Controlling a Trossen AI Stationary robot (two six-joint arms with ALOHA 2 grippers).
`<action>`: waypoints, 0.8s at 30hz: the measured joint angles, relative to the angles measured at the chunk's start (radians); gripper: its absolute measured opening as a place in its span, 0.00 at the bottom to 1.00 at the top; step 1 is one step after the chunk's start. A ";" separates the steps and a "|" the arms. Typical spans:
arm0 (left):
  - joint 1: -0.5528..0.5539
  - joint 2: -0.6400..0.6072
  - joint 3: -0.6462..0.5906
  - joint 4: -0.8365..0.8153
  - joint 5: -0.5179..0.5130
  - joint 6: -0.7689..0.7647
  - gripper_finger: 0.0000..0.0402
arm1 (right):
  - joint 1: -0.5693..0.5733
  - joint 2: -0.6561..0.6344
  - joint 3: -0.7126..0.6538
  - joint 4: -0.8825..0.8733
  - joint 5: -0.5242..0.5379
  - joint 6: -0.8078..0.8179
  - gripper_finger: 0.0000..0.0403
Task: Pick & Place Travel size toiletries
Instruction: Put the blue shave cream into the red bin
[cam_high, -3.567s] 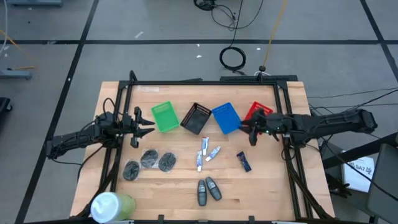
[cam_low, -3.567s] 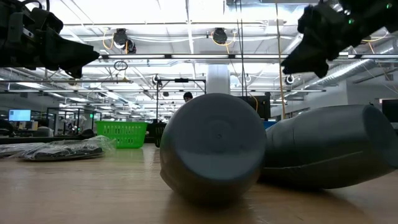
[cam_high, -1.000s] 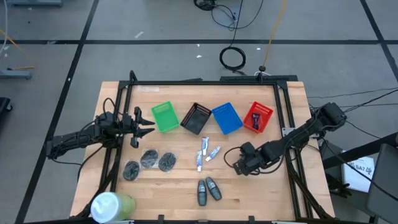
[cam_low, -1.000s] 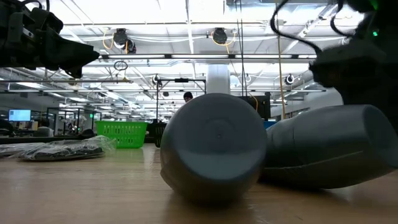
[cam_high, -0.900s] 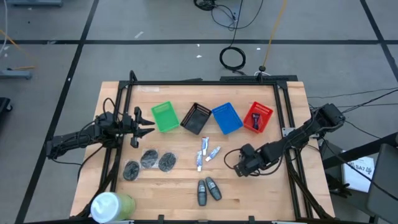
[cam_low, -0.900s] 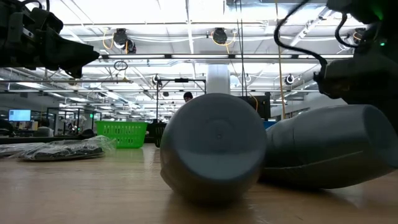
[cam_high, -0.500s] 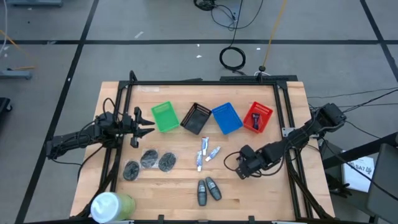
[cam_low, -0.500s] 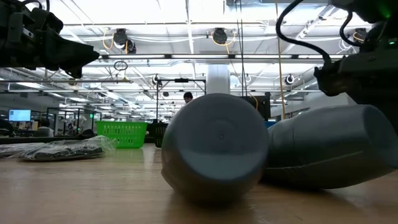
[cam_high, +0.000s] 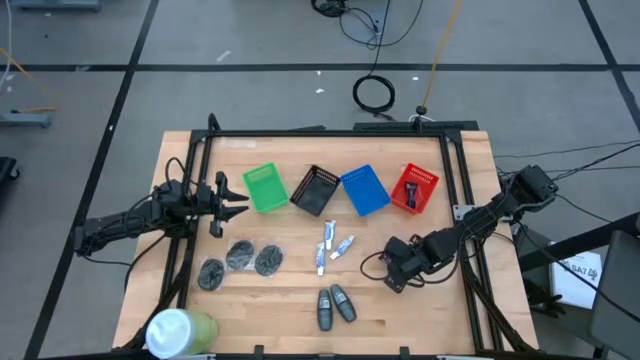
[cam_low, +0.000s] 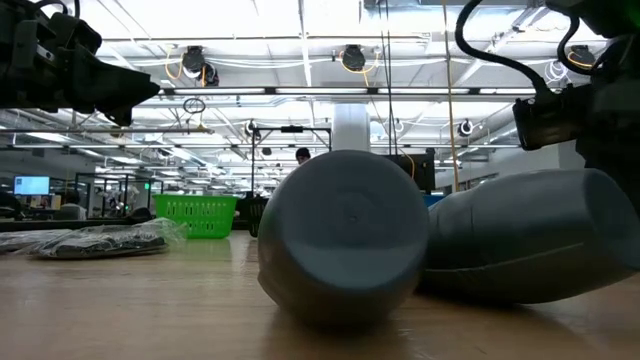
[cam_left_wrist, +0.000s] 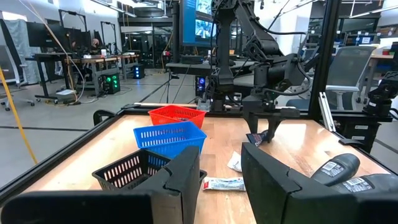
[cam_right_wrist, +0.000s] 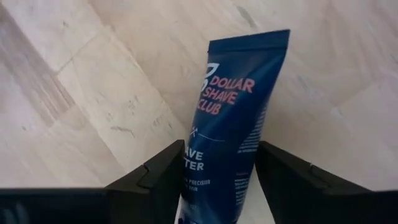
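Observation:
My right gripper (cam_high: 402, 266) points down over the dark blue tube (cam_right_wrist: 239, 118) at the right half of the table and is closing on it. The tube is hidden under the gripper in the high view and shows small below it in the left wrist view (cam_left_wrist: 257, 138). My left gripper (cam_high: 240, 200) waits open above the table's left side, next to the green basket. Three dark grey bundles (cam_high: 240, 260), the white-silver tubes (cam_high: 332, 247) and two grey oval bottles (cam_high: 335, 305) lie flat on the table. My right gripper has the dark blue tube between its two fingers, one on each long edge of the printed body (cam_right_wrist: 217, 165). It comes from above, pointing down, with the fingers across the tube. The flat crimped end (cam_right_wrist: 249, 40) sticks out past the fingertips. I cannot tell whether the tube is off the wood.
Green (cam_high: 265, 187), black (cam_high: 316, 189), blue (cam_high: 363, 190) and red (cam_high: 415, 188) baskets stand in a row along the far side. A large white-and-green cylinder (cam_high: 180, 330) lies at the near left corner. Black frame rails (cam_high: 465, 280) run along both sides.
My right gripper has moved from the red basket toward the table's near edge and come down over the dark blue tube, pointing down. The left arm and the other items have kept still.

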 joint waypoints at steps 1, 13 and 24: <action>0.000 0.000 0.000 0.000 0.000 0.000 0.29 | 0.000 0.000 0.000 0.002 -0.002 -0.016 0.44; 0.000 0.000 0.000 0.000 0.000 0.000 0.29 | -0.007 -0.060 0.000 0.091 0.040 -0.159 0.23; 0.000 0.000 0.000 0.000 0.000 0.000 0.29 | -0.016 -0.353 -0.001 0.201 0.184 -0.316 0.10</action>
